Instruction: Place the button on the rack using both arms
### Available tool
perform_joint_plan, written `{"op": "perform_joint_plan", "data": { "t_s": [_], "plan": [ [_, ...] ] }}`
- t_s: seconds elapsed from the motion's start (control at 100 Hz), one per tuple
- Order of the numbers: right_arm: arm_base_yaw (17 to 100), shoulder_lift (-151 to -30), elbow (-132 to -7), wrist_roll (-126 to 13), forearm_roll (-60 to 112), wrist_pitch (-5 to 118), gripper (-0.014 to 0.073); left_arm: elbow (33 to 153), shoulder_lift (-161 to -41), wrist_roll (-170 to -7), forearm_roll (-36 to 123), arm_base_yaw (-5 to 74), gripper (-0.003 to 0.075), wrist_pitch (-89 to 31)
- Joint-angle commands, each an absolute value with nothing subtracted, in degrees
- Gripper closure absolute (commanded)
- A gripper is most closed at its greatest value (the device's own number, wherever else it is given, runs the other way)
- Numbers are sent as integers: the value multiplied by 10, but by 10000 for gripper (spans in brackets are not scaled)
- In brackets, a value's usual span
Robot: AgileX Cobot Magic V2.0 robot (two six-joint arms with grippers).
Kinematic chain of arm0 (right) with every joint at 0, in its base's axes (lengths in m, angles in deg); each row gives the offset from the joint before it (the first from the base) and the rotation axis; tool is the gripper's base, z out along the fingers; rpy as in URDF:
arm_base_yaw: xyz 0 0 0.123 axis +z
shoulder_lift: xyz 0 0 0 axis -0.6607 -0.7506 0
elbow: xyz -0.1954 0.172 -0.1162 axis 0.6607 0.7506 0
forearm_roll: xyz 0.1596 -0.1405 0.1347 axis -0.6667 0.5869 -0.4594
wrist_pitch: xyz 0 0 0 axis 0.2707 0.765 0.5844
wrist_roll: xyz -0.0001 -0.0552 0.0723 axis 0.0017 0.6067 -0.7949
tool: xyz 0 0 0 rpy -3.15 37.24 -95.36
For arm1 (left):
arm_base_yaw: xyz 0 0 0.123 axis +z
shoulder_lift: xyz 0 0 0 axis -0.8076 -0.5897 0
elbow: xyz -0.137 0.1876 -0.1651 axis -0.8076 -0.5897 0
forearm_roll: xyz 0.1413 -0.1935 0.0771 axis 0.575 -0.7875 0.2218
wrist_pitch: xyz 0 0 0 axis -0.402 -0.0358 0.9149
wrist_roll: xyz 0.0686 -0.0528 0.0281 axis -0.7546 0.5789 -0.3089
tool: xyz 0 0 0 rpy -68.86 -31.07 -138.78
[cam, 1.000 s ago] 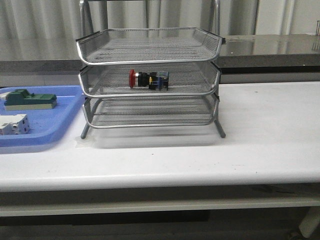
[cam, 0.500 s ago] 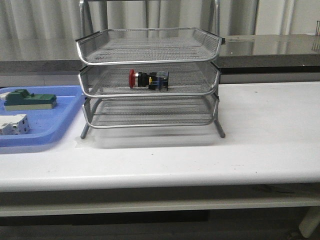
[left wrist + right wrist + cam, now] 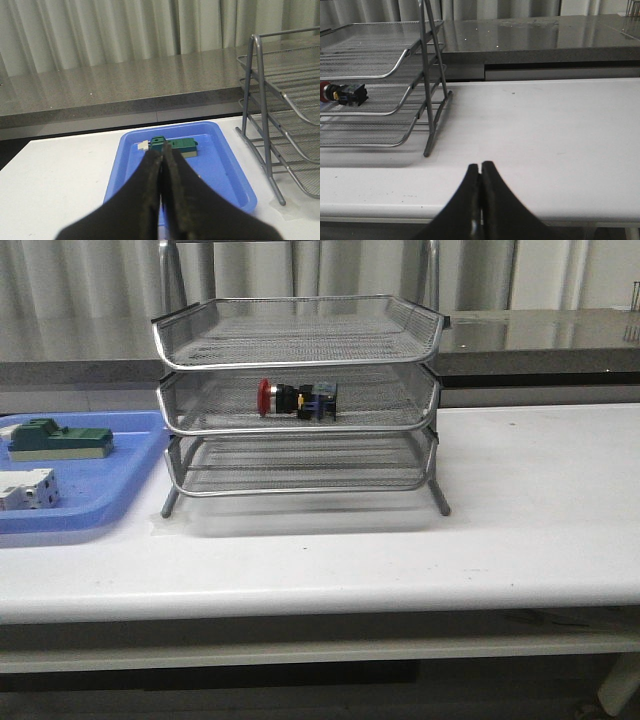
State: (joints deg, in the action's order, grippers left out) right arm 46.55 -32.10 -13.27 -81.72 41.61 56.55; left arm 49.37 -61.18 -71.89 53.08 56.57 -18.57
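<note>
Now the white worktop [image 3: 540, 500] carries my rack [image 3: 300, 400], three wire tiers stacked in a metal frame. Beside it, on my left, lies a blue tray [image 3: 95, 495] holding a green block [image 3: 60, 440] and a white device [image 3: 25, 490]. The button [image 3: 298, 398] lies on its side in the rack's middle tier, red head pointing left. My left claw [image 3: 161, 165] is closed and empty above the tray; my right claw [image 3: 480, 172] is closed and empty above bare worktop.
</note>
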Motion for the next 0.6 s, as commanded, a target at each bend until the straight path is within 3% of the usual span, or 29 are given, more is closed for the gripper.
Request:
{"op": "perform_joint_plan", "data": {
  "t_s": [0.0, 0.59],
  "plan": [
    [457, -299, -129, -817, 411, 511, 660, 509, -616, -714, 526, 566, 716, -139],
    [456, -302, -88, -817, 411, 443, 660, 509, -616, -714, 526, 566, 716, -139]
  ]
}}
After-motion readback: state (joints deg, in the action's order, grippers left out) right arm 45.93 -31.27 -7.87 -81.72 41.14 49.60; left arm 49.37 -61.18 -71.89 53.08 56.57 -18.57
